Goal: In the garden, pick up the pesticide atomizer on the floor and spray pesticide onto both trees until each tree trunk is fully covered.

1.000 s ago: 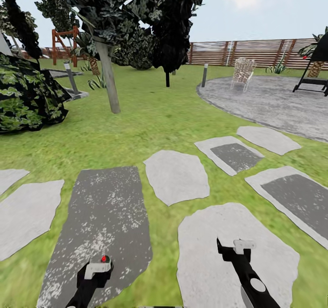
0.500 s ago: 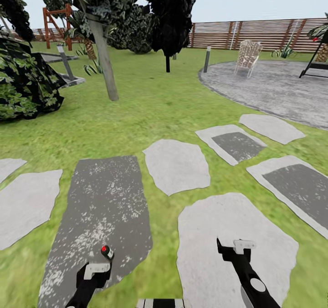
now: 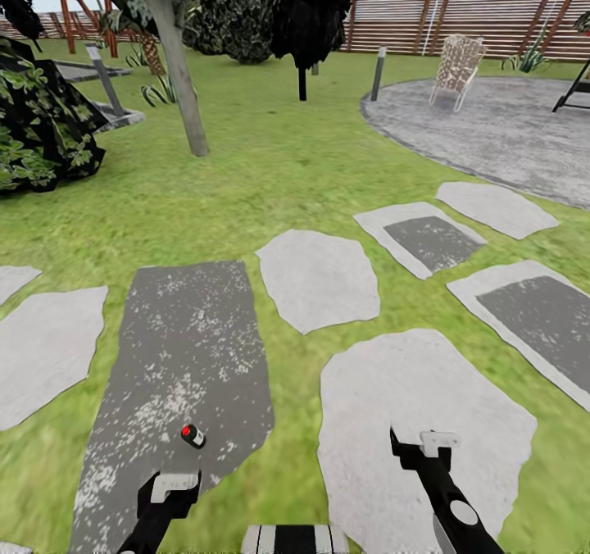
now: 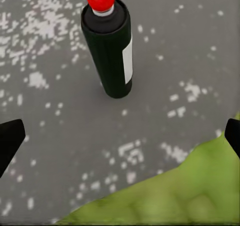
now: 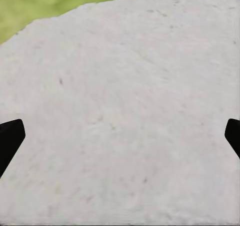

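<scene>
The pesticide atomizer (image 3: 192, 435), a dark green can with a red nozzle, stood upright on the dark speckled paving slab (image 3: 188, 349) at the lower left of the head view, just ahead of the left tool (image 3: 174, 483) and apart from it. In the left wrist view the atomizer (image 4: 108, 45) sat beyond the fingertips (image 4: 10, 138), which showed spread wide at both edges, so the left tool was released and empty, probably held low over the slab to line up for a grasp. The can was off-centre between the fingers, so a small correction seemed needed before closing

The right tool (image 3: 422, 446) hung over the pale stone slab (image 3: 426, 423) at the lower right, its fingertips (image 5: 10, 136) also spread wide with nothing between them; it looked parked out of the way

One tree trunk (image 3: 179, 70), pale grey-brown and leaning, rose from the lawn (image 3: 270, 169) at the upper left, well apart from the robot. A brown slatted fence (image 3: 459, 21) closed the top of the frame, with a white lattice chair (image 3: 456, 69) on the round grey paving (image 3: 508, 132). No spraying looked possible yet; the pickup came first
</scene>
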Controlling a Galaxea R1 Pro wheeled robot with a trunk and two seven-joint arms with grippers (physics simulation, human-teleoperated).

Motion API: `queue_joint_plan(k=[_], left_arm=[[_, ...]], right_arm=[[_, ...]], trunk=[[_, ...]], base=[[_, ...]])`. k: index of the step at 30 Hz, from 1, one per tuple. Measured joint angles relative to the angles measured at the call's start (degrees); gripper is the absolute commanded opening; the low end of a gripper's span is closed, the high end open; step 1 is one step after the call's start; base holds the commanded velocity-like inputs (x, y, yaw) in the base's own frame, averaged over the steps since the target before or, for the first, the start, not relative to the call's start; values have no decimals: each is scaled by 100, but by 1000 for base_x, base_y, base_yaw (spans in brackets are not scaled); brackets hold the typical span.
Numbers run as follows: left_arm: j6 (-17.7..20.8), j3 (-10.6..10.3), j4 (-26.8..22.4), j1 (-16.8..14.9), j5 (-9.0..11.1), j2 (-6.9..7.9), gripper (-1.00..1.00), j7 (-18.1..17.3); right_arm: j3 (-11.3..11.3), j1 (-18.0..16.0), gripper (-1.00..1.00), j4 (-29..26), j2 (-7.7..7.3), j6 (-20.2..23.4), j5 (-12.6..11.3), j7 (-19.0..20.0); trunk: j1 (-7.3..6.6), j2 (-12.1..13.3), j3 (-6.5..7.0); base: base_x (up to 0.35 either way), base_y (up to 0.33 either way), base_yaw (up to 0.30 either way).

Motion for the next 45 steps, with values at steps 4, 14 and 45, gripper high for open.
queue_joint_plan(k=[4,14,45], left_arm=[[0,0,1,0,0,0,100,0],[0,0,0,0,0,0,100,0],[-7,0,-1,-7,-9,6,100,0]], right_arm=[[0,0,100,0,0,0,0,3],[0,0,100,-4,0,0,2,3],[-4,17,100,209,-2,-787,7,-1]], trunk=[[10,-5,-118],[36,-19,-349],[69,-37,-638]], base=[[0,0,0],[0,0,0],[46,41,0]])
